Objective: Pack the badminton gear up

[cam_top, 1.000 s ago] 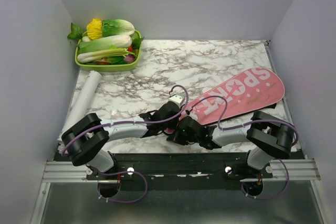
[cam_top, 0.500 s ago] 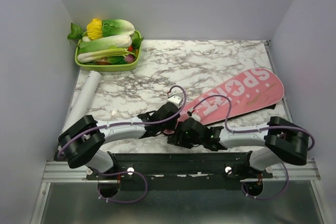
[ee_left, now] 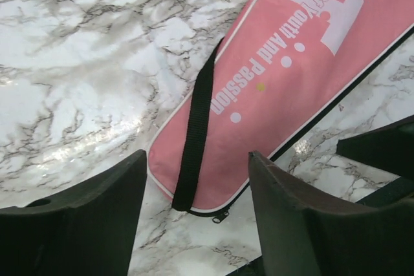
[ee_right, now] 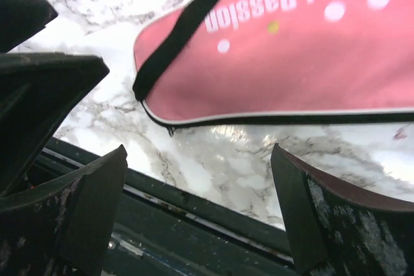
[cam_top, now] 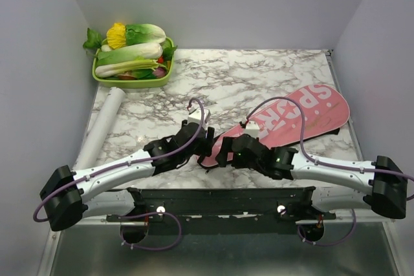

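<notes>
Top view: the pink racket cover (cam_top: 291, 117) lay diagonally on the marble table (cam_top: 259, 75), right of centre. Both arms reached inward. The left gripper (cam_top: 206, 141) and right gripper (cam_top: 223, 154) met at its narrow end.

Left wrist view: fingers (ee_left: 84, 218) stood wide and empty above the cover's end and black strap (ee_left: 197, 114). The cover was judged soft, light and floppy, with the strap offering best purchase.

Right wrist view: fingers stood wide, holding nothing, with the cover just ahead.

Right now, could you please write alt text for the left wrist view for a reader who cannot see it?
The narrow end of a pink racket cover with white lettering lies flat on a marble table, a black strap running along it. In the foreground the left gripper's two dark fingers stand open, holding nothing.
</notes>
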You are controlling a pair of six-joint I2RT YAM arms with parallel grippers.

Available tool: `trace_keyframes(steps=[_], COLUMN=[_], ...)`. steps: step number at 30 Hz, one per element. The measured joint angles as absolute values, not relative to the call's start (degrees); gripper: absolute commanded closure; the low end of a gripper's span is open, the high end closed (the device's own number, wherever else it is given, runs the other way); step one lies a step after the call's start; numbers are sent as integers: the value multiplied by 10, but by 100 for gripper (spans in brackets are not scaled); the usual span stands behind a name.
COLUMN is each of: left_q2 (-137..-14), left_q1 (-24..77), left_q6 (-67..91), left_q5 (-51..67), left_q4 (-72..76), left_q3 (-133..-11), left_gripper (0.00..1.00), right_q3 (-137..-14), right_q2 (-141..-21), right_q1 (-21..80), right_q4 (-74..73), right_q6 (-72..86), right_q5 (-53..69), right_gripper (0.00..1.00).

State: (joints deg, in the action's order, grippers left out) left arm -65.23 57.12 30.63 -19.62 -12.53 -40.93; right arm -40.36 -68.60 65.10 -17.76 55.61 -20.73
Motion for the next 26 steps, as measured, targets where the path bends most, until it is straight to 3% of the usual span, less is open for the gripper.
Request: trace_keyframes(steps=[2,3,11,18,26], left_q2=[-638,-634,-557,-500,-493], left_q1=[571,571,571,571,571], left_q6=[309,311,318,321,321], left_q5=[-212,-222,-284,-329,-357], left_q4=[-140,-146,-208,-230,-237], left_q3=[-416,-418,-430,-434,-437], left_gripper=[4,1,1,1,1], right_q3=[-420,-428,-502,-594,-581], right_q2=[-677,-672,-645,-645,-647], right_q1=[642,635,525,519,519], right_q4=[-192,-197,-226,-230,-213], right_q6=[522,506,360,264,221], right_q5=[-221,-228,-251,-255,-255], right_gripper=[0,0,0,0,0])
